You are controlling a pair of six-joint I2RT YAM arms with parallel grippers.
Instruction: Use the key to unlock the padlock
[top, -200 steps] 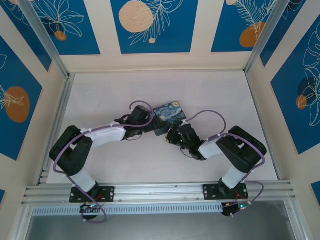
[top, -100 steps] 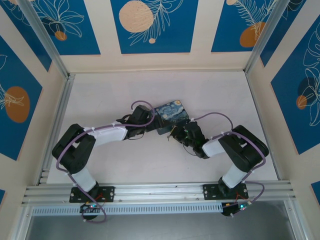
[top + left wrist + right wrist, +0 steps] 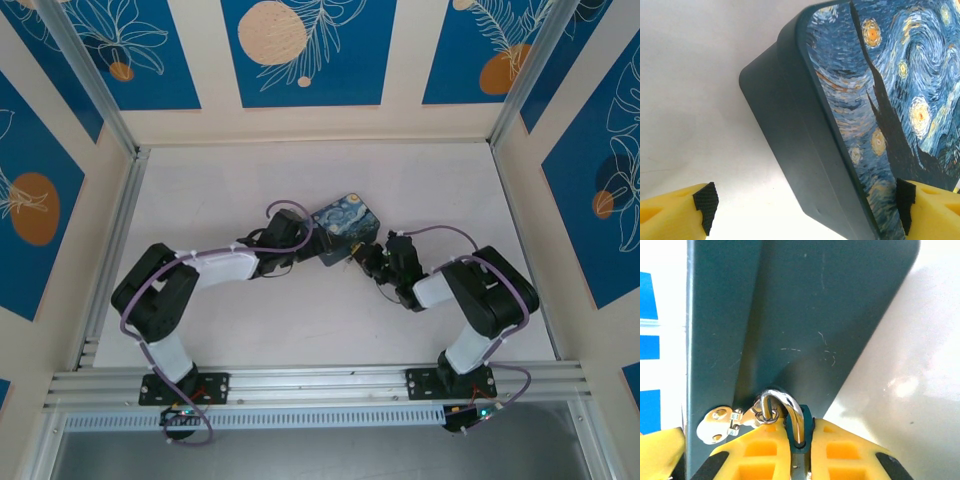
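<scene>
On the left, the left gripper [image 3: 805, 205] stands wide, one pad on each side of the near corner of the painted box [image 3: 805, 145]. The left pad sits clear of the dark side wall, over the white counter [image 3: 690, 75], and nothing is held. From above, that arm comes at the box [image 3: 345, 225] from its left end.

The padlock [image 3: 790, 412] is on the opposite side, low on the box's dark wall, hooked through a small silver hasp [image 3: 722, 422]. It lies lengthwise along the right gripper [image 3: 800, 460], which is squeezed narrow on its body. The curved top pokes out ahead of the fingers toward the hasp.

So the right arm is plainly the nearer one, in fact already on the lock. The keyhole end, I'd guess, is buried back between those yellow fingers. I can't make out the key anywhere, so which way it lies from either gripper I cannot tell. Bringing a key in would seem to need that hidden end exposed.
</scene>
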